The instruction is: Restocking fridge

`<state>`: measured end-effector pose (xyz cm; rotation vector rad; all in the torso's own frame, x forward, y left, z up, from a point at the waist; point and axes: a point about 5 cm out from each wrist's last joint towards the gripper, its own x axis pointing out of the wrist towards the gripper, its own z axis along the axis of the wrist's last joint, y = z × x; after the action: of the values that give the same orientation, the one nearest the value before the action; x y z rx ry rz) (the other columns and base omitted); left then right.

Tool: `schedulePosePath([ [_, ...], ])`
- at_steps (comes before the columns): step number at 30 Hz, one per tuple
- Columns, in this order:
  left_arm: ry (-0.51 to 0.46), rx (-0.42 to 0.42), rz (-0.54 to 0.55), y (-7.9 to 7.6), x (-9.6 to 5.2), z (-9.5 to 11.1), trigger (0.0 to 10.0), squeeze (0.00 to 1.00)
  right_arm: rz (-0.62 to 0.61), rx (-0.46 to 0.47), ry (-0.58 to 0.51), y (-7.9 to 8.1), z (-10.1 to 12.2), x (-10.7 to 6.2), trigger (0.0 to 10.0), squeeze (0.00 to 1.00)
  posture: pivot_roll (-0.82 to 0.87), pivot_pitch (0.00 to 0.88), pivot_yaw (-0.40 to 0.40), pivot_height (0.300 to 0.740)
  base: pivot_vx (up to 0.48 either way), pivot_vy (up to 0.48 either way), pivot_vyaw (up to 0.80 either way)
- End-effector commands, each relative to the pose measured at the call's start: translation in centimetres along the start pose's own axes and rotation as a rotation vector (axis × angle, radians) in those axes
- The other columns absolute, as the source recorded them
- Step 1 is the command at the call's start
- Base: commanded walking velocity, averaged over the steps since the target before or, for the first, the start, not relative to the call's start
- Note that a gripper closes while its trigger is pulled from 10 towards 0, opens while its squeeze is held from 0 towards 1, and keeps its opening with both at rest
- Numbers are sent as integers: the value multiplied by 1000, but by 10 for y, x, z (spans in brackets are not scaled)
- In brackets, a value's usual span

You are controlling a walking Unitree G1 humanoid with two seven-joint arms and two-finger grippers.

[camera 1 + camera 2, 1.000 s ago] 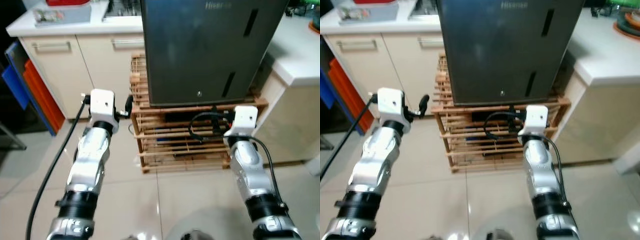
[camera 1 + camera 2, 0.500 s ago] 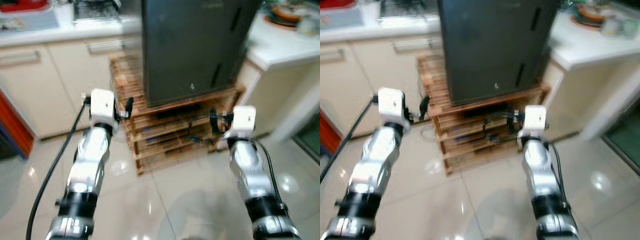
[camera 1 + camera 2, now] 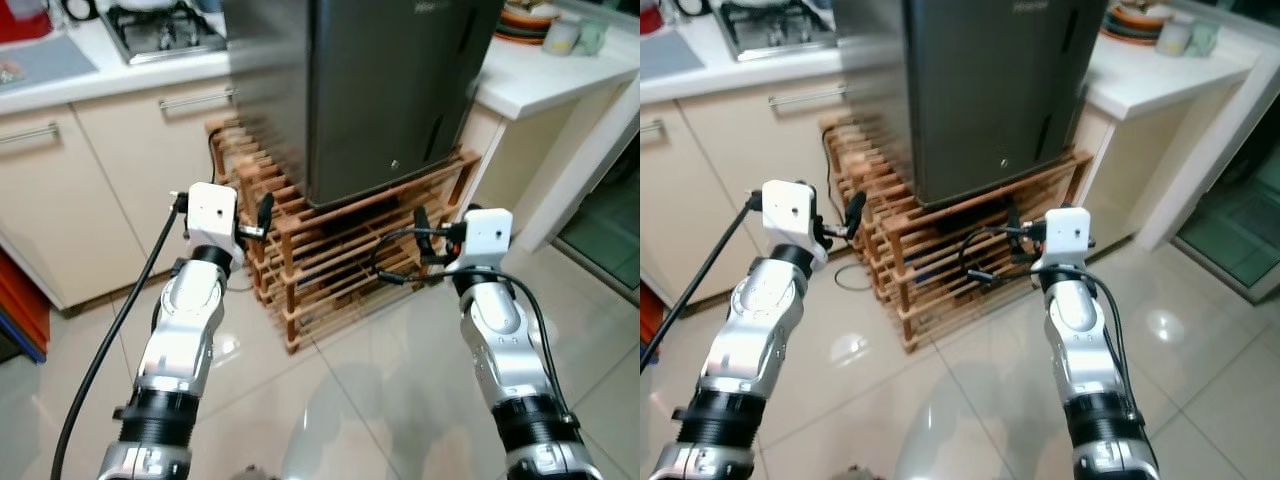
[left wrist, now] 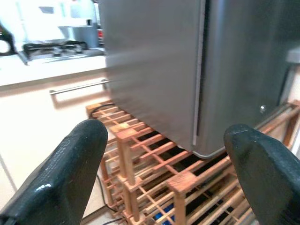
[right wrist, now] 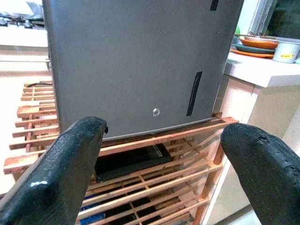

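Note:
A dark grey mini fridge (image 3: 400,90) stands with its door closed on a slatted wooden rack (image 3: 340,250), just ahead of both arms. My left gripper (image 4: 164,173) is open with nothing between its fingers, and is held level in front of the fridge's left corner and the rack. My right gripper (image 5: 161,164) is also open and holds nothing. It faces the fridge door and the rack shelves below it. In the head view, the left gripper (image 3: 262,215) and the right gripper (image 3: 425,238) both hover short of the rack without touching it.
Cream cabinets (image 3: 100,170) with a hob (image 3: 165,25) on top run along the left. A white counter (image 3: 540,70) with plates (image 3: 525,20) is right of the fridge. A black cable (image 3: 110,340) trails from my left arm over the glossy tiled floor (image 3: 350,400).
The whole view has swung, so the fridge and rack now appear corner-on and the counter end shows on the right. Both arms keep their pose, with the grippers still open.

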<state>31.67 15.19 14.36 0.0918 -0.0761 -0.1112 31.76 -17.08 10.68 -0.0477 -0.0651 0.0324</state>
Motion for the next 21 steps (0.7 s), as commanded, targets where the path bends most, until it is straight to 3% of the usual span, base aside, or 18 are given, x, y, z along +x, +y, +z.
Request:
schedulePosePath([
  [1,-27,0,2,1,1,6,10000,0,-14,-1,4,-4,2,3,10000,0,-7,0,-14,740,409,247,0],
  [11,-62,21,-13,0,8,10,10000,0,-53,10,-5,-11,2,5,10000,0,-3,0,-20,740,400,263,0],
  [14,-93,13,-15,1,13,18,10000,0,-71,-11,-54,-14,11,8,10000,0,9,0,-27,740,398,270,0],
  [16,-104,18,-12,1,14,20,10000,0,-66,-33,-111,-9,22,10,10000,0,2,0,-24,740,398,270,0],
  [21,-114,7,-13,-2,15,20,10000,0,-47,-20,-117,-5,25,14,10000,0,-11,0,-26,740,394,273,0],
])
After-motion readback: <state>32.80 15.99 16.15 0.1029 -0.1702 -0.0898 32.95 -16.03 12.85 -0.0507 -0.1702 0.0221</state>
